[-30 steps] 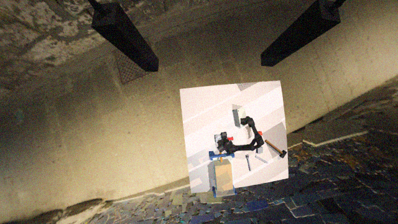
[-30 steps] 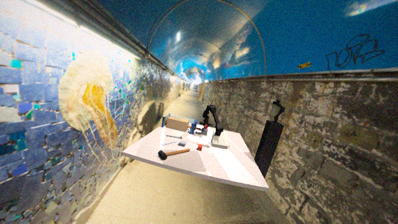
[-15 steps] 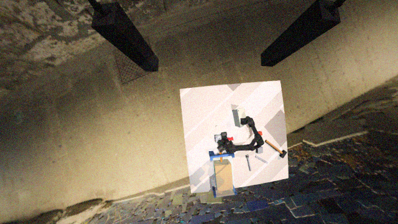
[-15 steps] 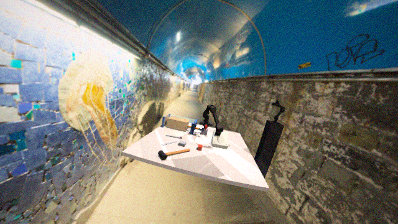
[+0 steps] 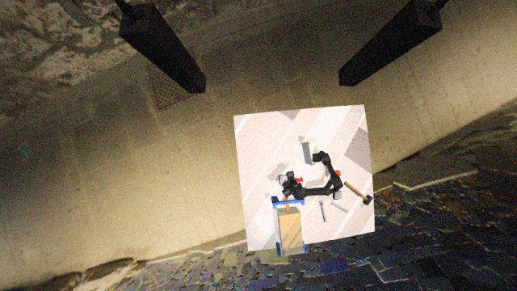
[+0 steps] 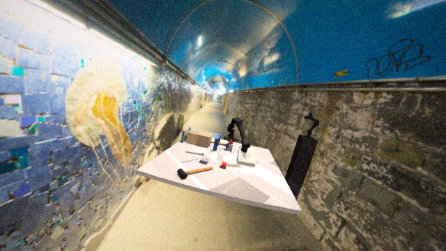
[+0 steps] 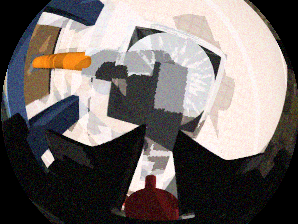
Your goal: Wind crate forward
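Observation:
The brown crate [image 5: 290, 230] [image 6: 198, 138] sits flat in the clear-panelled cubby, its front short of the blue frame [image 5: 299, 201] [image 6: 217, 143] [image 7: 57, 115] at the rack's mouth. An orange strap [image 5: 287, 207] [image 7: 62, 61] runs from it through the frame toward the winch. The winch, with a pale round drum [image 7: 201, 92], stands before the mouth. My gripper [image 7: 160, 131] is over the winch, shut on the dark grey winch handle, whose light grey block [image 7: 171, 87] shows above the drum. A dark red knob [image 7: 151, 202] shows below the fingers. The key and hole are hidden.
A hammer [image 5: 355, 191] [image 6: 195, 171], a wrench-like tool [image 5: 322, 211] [image 6: 195, 153], a thin grey bar [image 5: 339, 207] [image 6: 189, 160], a small grey block [image 5: 337, 195] [image 6: 204, 161] and a red part [image 6: 224, 165] lie on the bench. The arm's base [image 5: 308, 153] [image 6: 246, 160] stands beyond the winch.

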Controlling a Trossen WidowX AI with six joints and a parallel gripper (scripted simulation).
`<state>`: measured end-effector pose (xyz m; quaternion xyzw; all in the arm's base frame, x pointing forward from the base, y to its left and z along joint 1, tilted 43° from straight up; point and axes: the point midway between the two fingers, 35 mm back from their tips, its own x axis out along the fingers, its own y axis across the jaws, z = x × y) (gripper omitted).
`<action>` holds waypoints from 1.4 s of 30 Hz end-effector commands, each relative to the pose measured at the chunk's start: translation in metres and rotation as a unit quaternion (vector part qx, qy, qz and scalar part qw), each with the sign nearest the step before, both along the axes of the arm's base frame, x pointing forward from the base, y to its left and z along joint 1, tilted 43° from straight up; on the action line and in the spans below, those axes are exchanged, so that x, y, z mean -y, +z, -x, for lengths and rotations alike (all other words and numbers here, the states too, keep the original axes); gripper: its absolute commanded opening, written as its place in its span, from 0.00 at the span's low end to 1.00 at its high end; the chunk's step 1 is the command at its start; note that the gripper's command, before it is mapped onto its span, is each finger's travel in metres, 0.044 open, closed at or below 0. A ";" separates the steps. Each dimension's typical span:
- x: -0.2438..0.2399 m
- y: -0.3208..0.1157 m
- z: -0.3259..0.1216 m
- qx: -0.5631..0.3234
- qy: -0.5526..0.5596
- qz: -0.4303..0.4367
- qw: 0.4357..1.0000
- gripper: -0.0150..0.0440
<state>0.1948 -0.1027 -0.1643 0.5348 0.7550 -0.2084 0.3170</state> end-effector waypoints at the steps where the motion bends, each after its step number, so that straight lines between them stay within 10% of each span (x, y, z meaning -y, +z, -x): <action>1: -0.002 -0.003 0.003 0.003 0.014 0.002 1.000 0.25; 42: -0.003 -0.002 -0.001 -0.022 -0.014 0.008 1.000 0.25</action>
